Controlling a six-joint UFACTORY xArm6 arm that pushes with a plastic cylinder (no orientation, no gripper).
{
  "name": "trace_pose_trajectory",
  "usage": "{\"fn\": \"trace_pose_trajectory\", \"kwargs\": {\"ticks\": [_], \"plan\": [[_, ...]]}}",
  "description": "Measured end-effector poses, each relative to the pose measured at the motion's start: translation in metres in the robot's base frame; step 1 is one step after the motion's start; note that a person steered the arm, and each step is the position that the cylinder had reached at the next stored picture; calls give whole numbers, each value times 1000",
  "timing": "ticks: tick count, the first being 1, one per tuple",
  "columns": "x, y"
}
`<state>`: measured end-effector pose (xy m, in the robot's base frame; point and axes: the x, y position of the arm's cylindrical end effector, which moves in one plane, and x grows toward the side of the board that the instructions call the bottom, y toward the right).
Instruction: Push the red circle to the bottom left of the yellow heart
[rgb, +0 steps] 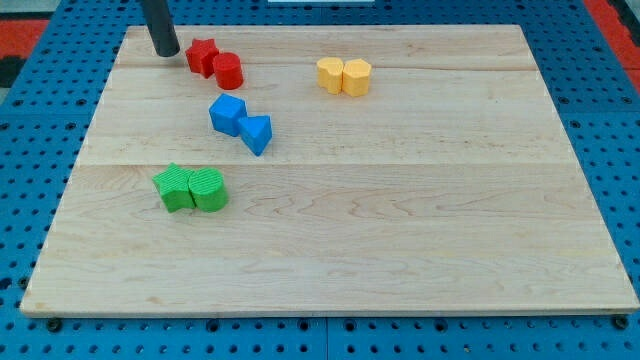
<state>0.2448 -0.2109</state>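
Observation:
The red circle (229, 71) sits near the view's top left, touching a red star-like block (202, 56) on its left. My tip (166, 53) rests on the board just left of the red star block, a small gap apart. The yellow heart (357, 77) lies at the view's top centre, touching a second yellow block (330, 74) on its right. The red circle is well to the left of the yellow pair.
A blue cube-like block (227, 115) and a blue triangle (257, 133) sit below the red blocks. A green star-like block (176, 187) and a green rounded block (208, 189) sit at the left middle. The wooden board (400, 230) lies on a blue pegboard.

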Motion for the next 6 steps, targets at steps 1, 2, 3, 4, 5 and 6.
{"fn": "trace_pose_trajectory", "kwargs": {"ticks": [1, 2, 3, 4, 5, 6], "plan": [[0, 1], [1, 1], [1, 1], [3, 4], [3, 4], [2, 4]]}}
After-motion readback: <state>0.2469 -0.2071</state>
